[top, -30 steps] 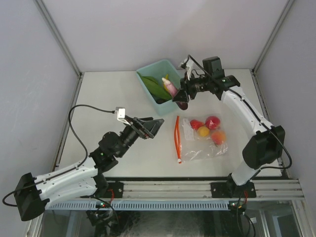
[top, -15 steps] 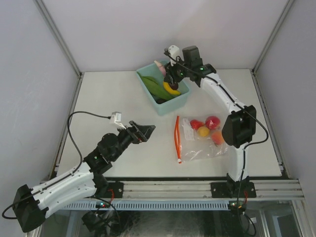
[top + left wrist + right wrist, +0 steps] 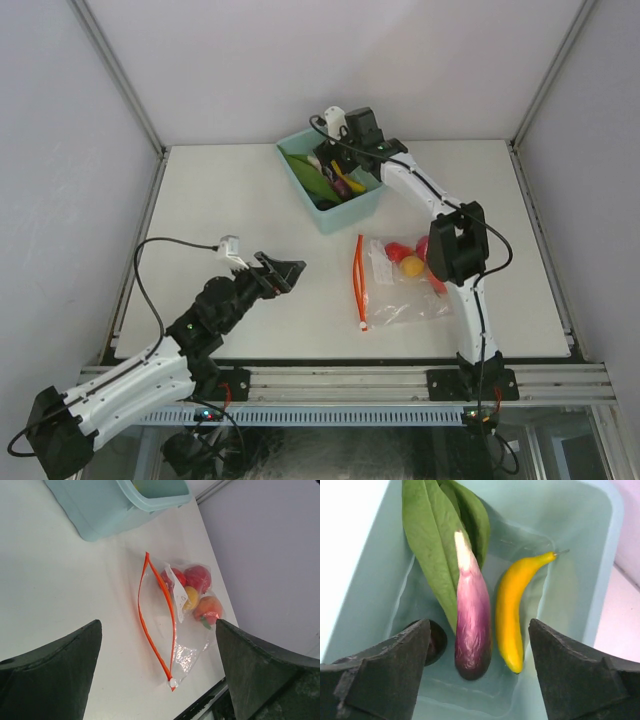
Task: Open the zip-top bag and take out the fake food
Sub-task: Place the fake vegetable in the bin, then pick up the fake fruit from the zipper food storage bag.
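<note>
White table (image 3: 230,200) bears the open zip-top bag (image 3: 186,647). Left gripper (image 3: 288,270) gapes empty; right gripper (image 3: 479,625) gapes above the teal bin (image 3: 601,580).

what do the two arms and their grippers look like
The left arm and right arm have white shell links with bulky black joints. A thin black cable loops from the left arm to a small white plug at its wrist. The left gripper and right gripper have dark, wedge-shaped matte fingers.
</note>
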Robot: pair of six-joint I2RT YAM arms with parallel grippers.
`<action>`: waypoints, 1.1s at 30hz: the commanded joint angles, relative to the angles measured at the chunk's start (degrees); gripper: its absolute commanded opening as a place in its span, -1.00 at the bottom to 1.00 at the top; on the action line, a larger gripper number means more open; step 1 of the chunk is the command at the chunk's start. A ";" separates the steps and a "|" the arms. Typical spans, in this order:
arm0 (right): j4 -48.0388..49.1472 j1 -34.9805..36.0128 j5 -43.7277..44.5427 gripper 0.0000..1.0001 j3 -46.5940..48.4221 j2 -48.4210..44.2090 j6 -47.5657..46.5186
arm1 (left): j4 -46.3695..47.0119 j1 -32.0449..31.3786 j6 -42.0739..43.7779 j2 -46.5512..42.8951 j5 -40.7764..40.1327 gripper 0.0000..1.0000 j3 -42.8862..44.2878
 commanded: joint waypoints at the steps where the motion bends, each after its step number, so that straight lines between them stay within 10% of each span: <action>1: 2.21 -0.35 -0.28 0.68 4.27 -1.69 -2.38 | 2.12 0.61 -0.41 0.29 0.59 0.92 -1.23; 12: -12.09 -10.43 -43.30 0.78 -2.91 -18.77 -10.20 | 7.80 0.61 -0.10 10.58 4.82 0.55 0.17; 18: -24.22 -16.17 -59.35 0.80 -25.48 -34.05 -41.40 | 11.83 0.61 -0.25 18.40 9.90 0.20 2.38; 25: -39.00 -20.92 -48.93 0.86 -40.57 -41.69 -75.70 | 17.14 0.61 -1.38 29.55 18.93 -0.17 5.43; 33: -45.12 -23.35 -33.56 0.52 -44.66 -36.61 -89.01 | 27.16 0.14 -4.99 43.81 28.27 -0.41 8.44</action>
